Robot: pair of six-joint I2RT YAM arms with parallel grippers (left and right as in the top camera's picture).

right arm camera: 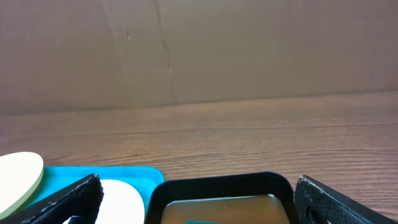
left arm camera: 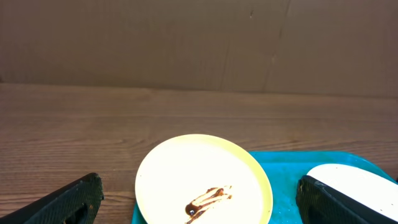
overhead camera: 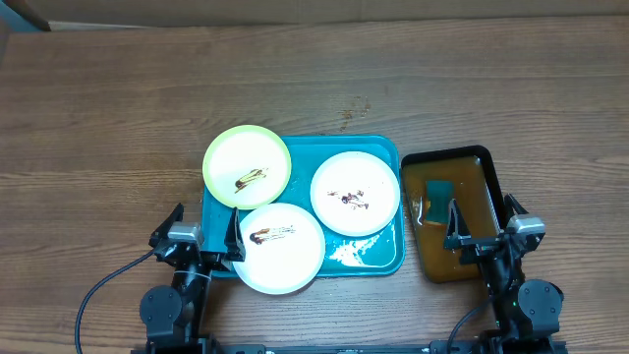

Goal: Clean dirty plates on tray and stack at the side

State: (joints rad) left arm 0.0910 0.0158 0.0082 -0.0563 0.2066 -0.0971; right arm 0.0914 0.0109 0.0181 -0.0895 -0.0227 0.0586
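Observation:
Three dirty plates lie on the teal tray [overhead camera: 373,258]: a pale yellow-green plate [overhead camera: 247,165] at its far left corner, a white plate [overhead camera: 355,192] on the right, and another white plate [overhead camera: 280,248] at the near left, each with a brown smear. My left gripper [overhead camera: 203,236] stands open at the tray's near left corner, nothing between its fingers. The left wrist view has the yellow-green plate [left arm camera: 203,180] ahead between the fingers. My right gripper [overhead camera: 485,229] hovers open over the near part of the black tray [overhead camera: 488,172].
The black tray [right arm camera: 217,186] holds brownish liquid and a green sponge [overhead camera: 438,193]. Whitish foam [overhead camera: 347,251] lies on the teal tray's near right part. Bare wooden table [overhead camera: 98,128] surrounds both trays. A cardboard wall [left arm camera: 186,43] stands at the far edge.

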